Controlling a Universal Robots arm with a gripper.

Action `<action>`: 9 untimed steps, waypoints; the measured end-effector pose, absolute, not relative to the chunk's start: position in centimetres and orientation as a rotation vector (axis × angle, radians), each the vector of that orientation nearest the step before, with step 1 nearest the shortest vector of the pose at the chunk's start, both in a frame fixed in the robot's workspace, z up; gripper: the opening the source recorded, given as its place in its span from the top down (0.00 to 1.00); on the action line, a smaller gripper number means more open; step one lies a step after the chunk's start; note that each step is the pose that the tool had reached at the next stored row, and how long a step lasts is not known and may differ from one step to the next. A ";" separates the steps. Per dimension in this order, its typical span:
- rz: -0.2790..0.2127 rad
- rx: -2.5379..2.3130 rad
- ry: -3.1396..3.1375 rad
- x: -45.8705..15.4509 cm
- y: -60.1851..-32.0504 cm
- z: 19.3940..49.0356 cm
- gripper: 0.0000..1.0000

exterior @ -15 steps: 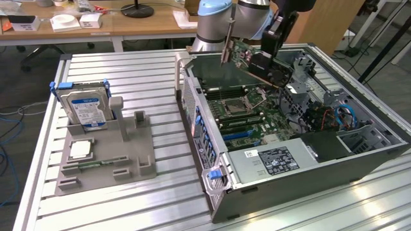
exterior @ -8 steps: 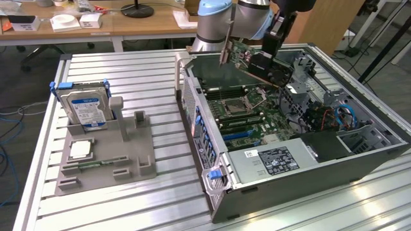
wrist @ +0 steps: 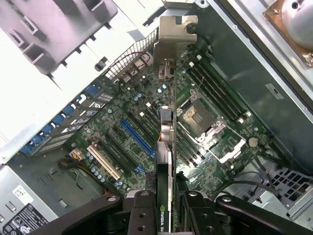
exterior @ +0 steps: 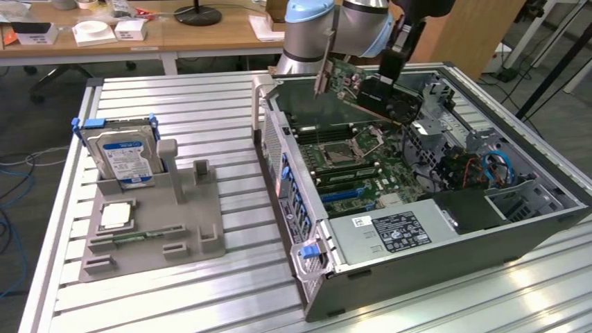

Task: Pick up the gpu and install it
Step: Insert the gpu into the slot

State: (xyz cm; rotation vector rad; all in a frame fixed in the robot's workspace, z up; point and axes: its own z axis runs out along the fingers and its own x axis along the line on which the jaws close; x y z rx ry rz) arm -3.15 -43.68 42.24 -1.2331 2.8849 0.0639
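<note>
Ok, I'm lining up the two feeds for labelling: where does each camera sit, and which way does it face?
Exterior view: off the arm, high up, looking down into the open computer case; the arm and the gripper show, holding the gpu above the case.
Wrist view: on the wrist, looking past the gripper down onto the motherboard; its fingers clamp the gpu, seen edge-on.
Shared: the gpu, the motherboard and the processor socket.
</note>
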 end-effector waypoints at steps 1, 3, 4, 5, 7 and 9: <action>0.064 -1.245 2.880 -3.1 -43.7 42.2 0.74; 0.064 -1.268 2.870 -3.1 -43.7 42.2 0.74; 0.064 -1.279 2.865 -3.1 -43.7 42.2 0.74; 0.064 -1.292 2.860 -3.1 -43.7 42.2 0.74; 0.064 -1.315 2.850 -3.1 -43.7 42.2 0.74; 0.064 -1.338 2.840 -3.1 -43.7 42.2 0.74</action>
